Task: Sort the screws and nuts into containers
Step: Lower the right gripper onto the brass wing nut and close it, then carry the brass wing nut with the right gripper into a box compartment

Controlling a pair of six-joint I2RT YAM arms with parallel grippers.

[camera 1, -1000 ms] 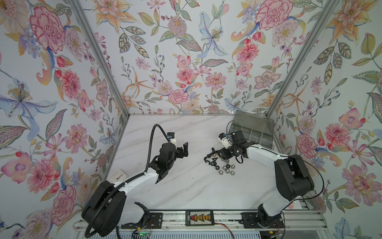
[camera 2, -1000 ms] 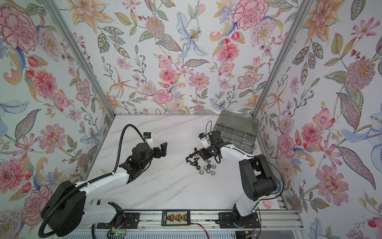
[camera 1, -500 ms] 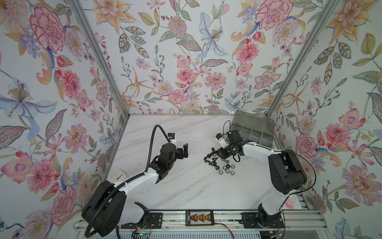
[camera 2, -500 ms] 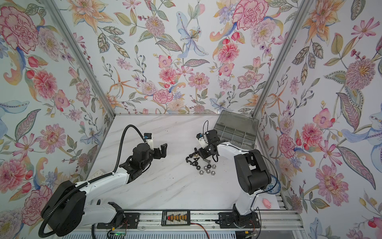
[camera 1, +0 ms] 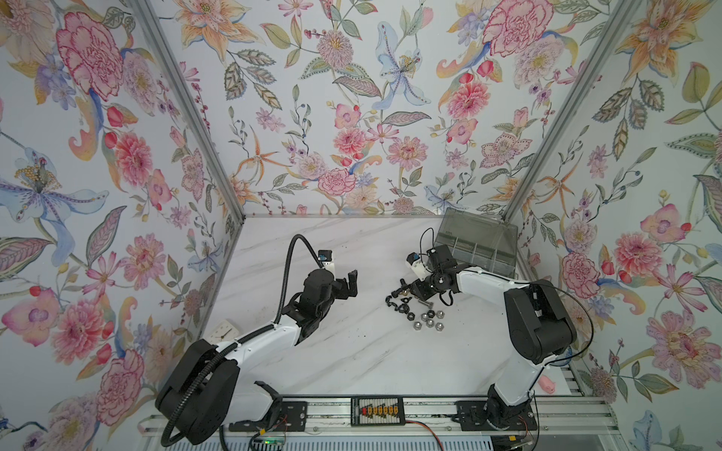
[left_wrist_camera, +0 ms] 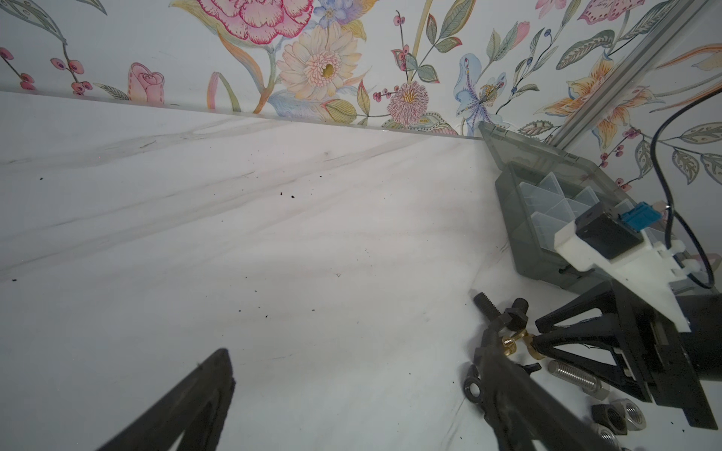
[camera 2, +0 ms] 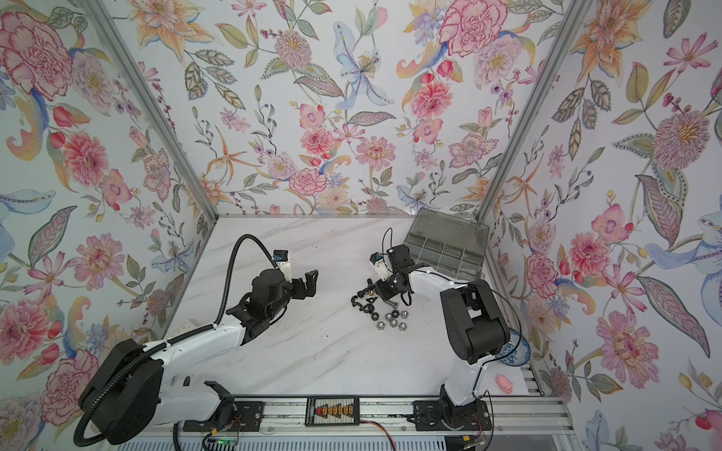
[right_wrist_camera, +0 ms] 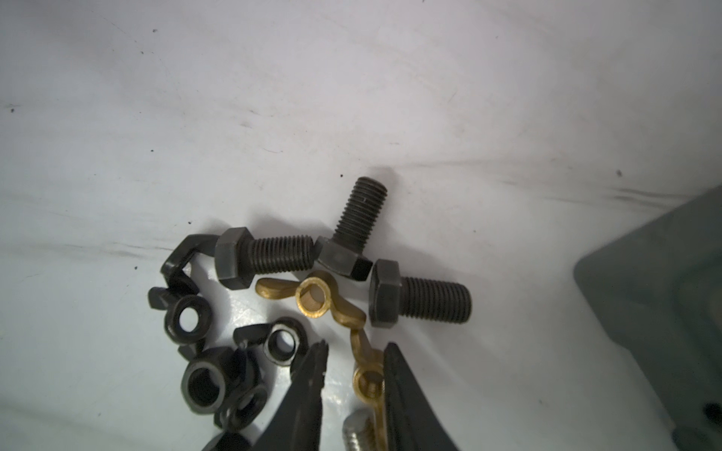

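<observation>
Left arm: extended low from rail base, elbow bent, wrist raised above marble tabletop [camera 1: 351,351]. Left gripper [camera 1: 349,282]: jaws spread wide, nothing between. Right arm: folded forward from base, wrist pitched down toward tabletop. Right gripper [right_wrist_camera: 353,359]: tips at tabletop, jaws narrowly parted, brass wing nut [right_wrist_camera: 365,380] between.
</observation>
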